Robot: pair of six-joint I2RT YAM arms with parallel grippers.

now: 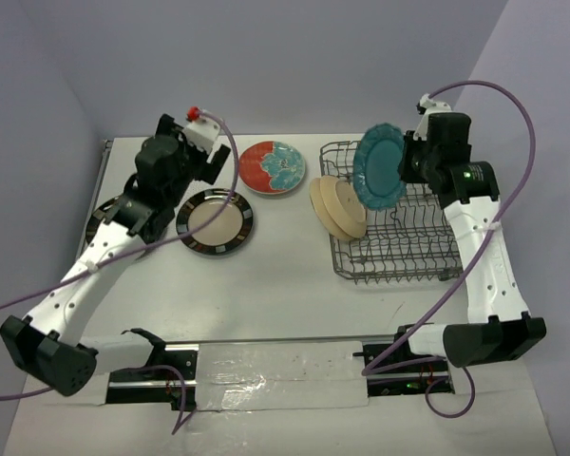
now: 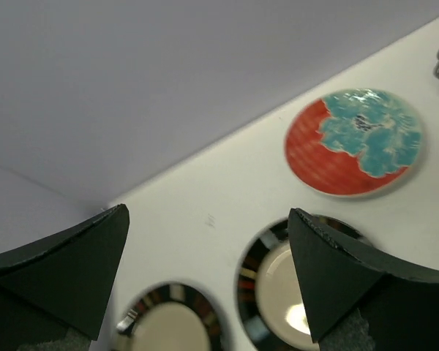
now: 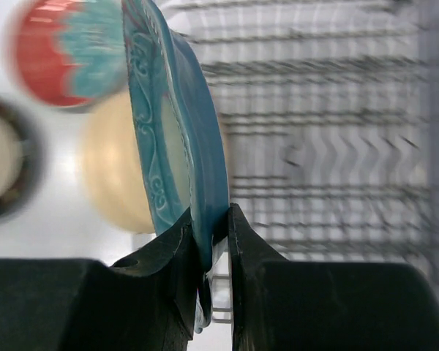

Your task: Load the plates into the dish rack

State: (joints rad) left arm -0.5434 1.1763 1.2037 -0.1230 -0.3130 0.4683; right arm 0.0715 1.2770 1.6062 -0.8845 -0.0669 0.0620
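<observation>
One teal plate (image 3: 179, 131), edge in right pincer (image 3: 213, 219)

A white table (image 1: 294, 275) sits between pale purple walls (image 1: 294, 57), with a shiny strip (image 1: 275, 380) along its near edge.

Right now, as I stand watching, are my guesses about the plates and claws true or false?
1. The right claw pinches the teal plate by its rim. True.
2. The left claw is holding a plate. False: it is wide open and empty, above the striped-rim plate.
3. The red plate stands in the dish rack. False: it lies flat on the table, left of the rack.
4. Beige plates lean at the rack's left end. True.
</observation>
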